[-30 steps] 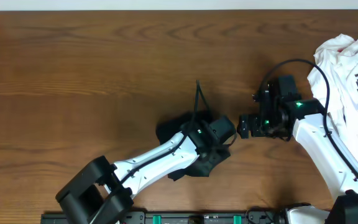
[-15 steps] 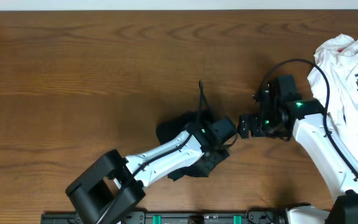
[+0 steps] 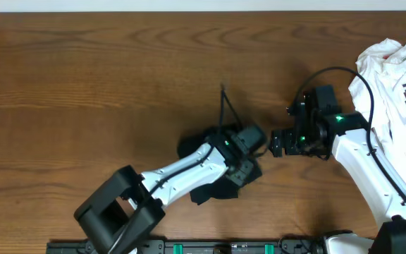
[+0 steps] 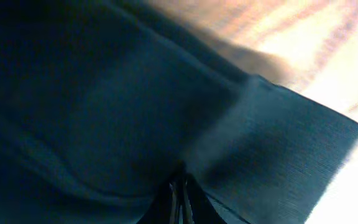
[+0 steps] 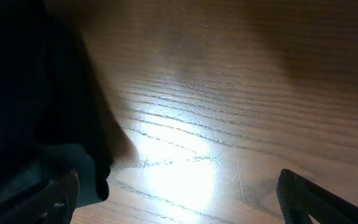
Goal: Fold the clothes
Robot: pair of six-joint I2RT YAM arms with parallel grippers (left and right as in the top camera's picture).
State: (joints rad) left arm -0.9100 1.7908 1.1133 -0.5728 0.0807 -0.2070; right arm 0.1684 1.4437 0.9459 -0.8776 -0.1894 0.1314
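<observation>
Elbow of left arm swung rightward, wrist twisted slightly. left fingers (image 4: 166, 211) stay clenched on black shirt (image 3: 191, 147), bunched mid table (image 3: 83, 85); right fingers (image 5: 303, 196) spread, empty, just beside. Folding hardly begun.

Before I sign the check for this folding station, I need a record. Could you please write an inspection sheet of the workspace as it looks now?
Surface: brown wooden table, bare over most of its left half.
Job's things: black shirt lies bunched near the middle, partly under the left arm, not yet folded.
Clutter: white garment with black print, heaped at the right edge.
Grippers: left gripper is shut on the black shirt's fabric; right gripper is open and empty, beside the shirt.
Cables: black cable loops above the right arm; thin black cable rises by the left arm.
Surroundings: pale strip along the far edge; black rail at the near edge.
</observation>
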